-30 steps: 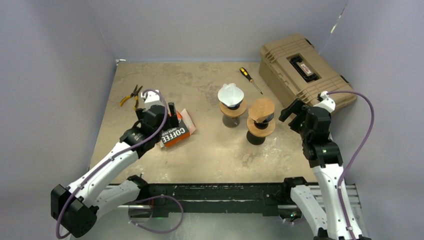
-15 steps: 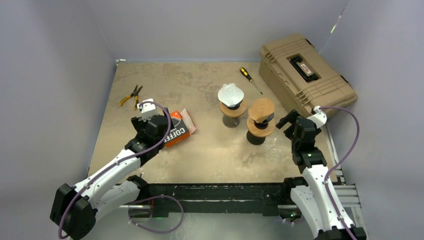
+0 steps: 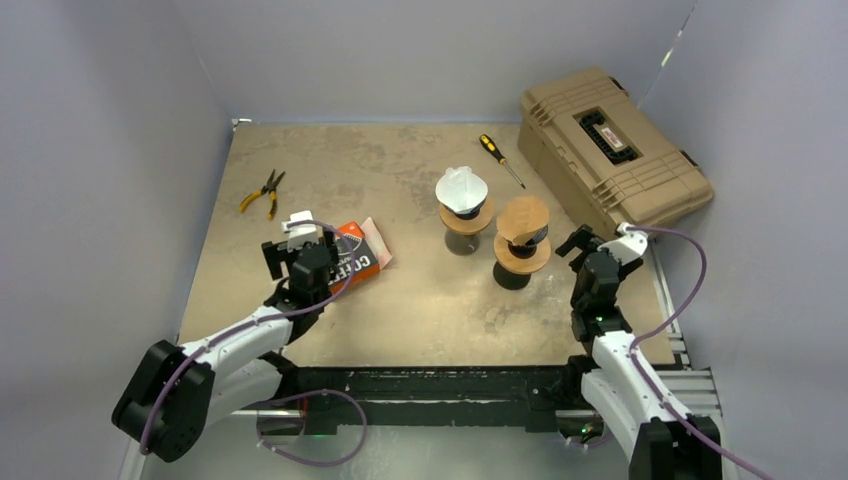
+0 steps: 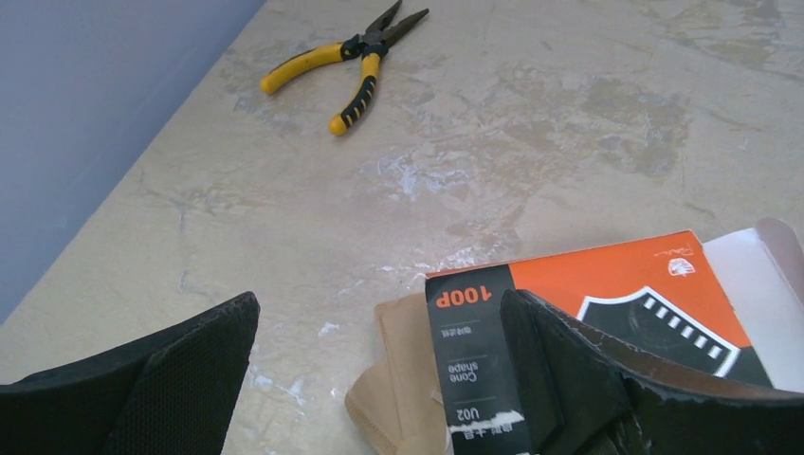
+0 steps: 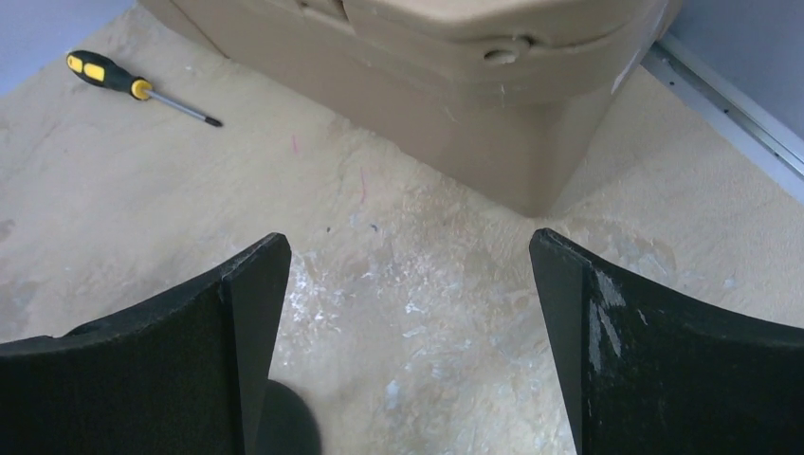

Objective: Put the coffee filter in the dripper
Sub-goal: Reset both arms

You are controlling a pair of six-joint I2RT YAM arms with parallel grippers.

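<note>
Filter sitting in the dripper, both arms hovering above the middle of the bench

The brown coffee filter (image 3: 523,216) is resting in the right dripper (image 3: 521,256) at mid-bench (image 3: 420,300), with a white filter (image 3: 462,186) sitting in its far-left neighbour. The left end effector (image 4: 379,322) is gaping wide and empty over the orange filter pack (image 3: 352,262). The right end effector (image 5: 408,275), equally wide and empty, is facing the tan case (image 5: 446,85). Placing is looking finished, so the next move probably calls only for keeping clear.

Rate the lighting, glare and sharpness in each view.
Top external: even, diffuse light, no glare, table sharp. Left wrist: pliers and the filter box lettering crisp, no blur. Right wrist: screwdriver sharp, case darker on its near side below the lid, no glare.
</note>
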